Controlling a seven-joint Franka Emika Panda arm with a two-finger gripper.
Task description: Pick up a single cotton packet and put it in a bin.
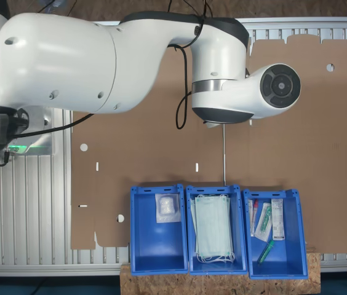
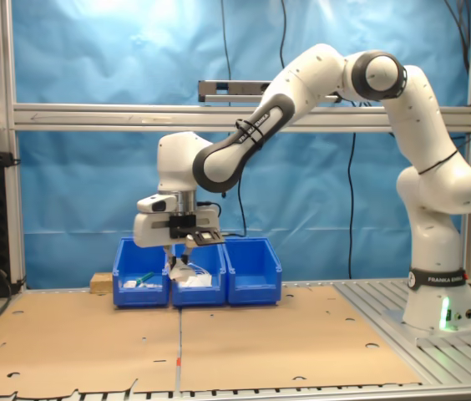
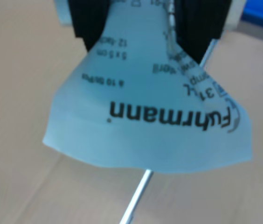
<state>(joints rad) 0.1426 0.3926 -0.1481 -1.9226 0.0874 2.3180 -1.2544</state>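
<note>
Brown cardboard sheets and blue bins cover the metal table.

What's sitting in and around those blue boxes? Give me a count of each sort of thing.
Blue bins: 3
Cotton packets: 2, one in a bin, one held by the gripper
Stack of pale green face masks: 1
Long narrow white packets: about 3
Green-tipped item: 1
Total: about 10
</note>
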